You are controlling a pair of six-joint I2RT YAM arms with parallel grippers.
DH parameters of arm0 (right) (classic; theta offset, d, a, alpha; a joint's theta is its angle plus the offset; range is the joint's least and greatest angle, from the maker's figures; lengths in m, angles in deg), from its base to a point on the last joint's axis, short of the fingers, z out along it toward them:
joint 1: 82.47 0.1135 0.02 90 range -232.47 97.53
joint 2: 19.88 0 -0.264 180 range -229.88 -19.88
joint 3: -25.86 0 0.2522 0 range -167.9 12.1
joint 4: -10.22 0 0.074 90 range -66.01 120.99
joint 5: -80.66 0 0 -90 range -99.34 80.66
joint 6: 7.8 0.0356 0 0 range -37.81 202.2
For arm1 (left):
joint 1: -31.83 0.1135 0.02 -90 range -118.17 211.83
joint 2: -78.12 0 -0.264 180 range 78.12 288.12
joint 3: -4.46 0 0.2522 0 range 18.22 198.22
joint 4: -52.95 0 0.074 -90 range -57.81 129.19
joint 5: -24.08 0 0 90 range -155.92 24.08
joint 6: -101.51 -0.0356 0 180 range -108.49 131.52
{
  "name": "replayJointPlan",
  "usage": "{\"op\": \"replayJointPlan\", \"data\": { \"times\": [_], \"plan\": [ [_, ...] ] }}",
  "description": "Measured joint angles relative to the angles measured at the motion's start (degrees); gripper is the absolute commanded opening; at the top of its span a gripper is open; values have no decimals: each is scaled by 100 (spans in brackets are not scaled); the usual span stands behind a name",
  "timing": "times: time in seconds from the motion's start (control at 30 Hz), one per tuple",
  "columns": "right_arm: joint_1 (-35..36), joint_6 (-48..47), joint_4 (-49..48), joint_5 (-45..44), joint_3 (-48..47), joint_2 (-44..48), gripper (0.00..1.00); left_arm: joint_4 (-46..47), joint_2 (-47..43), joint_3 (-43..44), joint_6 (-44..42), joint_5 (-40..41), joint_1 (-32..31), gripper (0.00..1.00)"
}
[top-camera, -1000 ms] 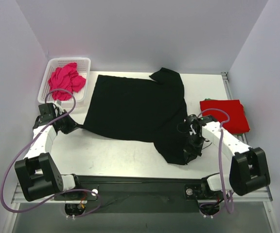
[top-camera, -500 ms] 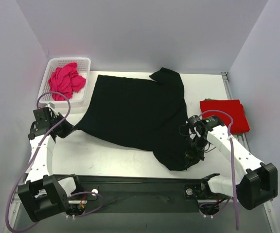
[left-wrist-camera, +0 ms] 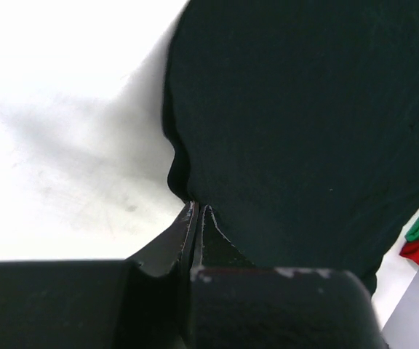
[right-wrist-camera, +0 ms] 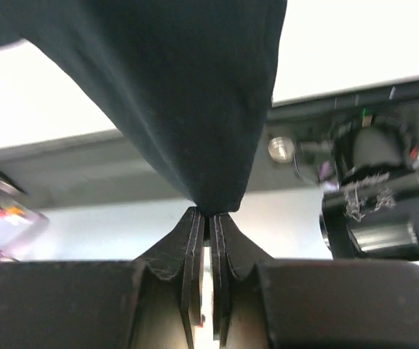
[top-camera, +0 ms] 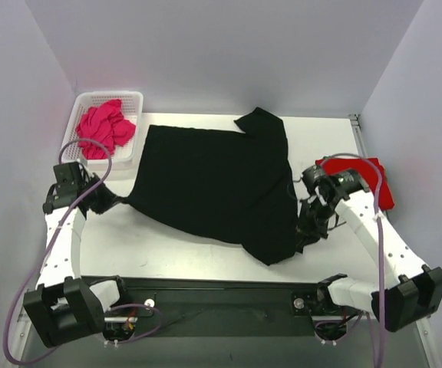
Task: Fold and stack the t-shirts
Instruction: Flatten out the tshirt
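Black t-shirt: spread across mid-frame on the counter.
Left pincer: clamped on its left corner.
Right pincer: clamped on its lower-right corner.
Advice: hold cloth taut, move both corners evenly, land edges square.

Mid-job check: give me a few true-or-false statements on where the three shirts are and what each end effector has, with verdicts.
1. The left end effector and the right end effector are both shut on the black t-shirt. True.
2. The red t-shirt is in the basket. False: it lies on the table at the right. The basket holds the pink t-shirt.
3. The black t-shirt is folded and stacked on the red one. False: it lies spread out mid-table, not on the red one.
4. The pink t-shirt is crumpled, not folded. True.
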Motion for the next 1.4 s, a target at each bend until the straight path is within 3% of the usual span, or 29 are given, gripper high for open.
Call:
{"op": "replayJointPlan", "data": {
  "times": [0.23,0.4,0.53,0.97,1.23,1.4],
  "plan": [
    [-1117,-409,-81,-385,-2476,-1421,0,251,1185,1825,358,61,-1156,0],
    [-1370,-636,-249,-601,-4922,-2457,0,380,1762,3265,680,26,-1204,0],
    [-1375,-745,-363,-758,-6087,-2538,0,807,1683,4050,1001,35,-1207,0],
    [-1373,-1204,-2024,-1034,-5969,-57,0,1958,-431,4463,1711,1005,-1060,0],
    [-1375,-1325,-2785,-1189,-6050,699,0,2205,-579,5421,1707,1340,-1093,0],
    [-1375,-1325,-2942,-1244,-5989,595,0,2339,-468,5394,1711,1338,-1121,0]
  ]
}}
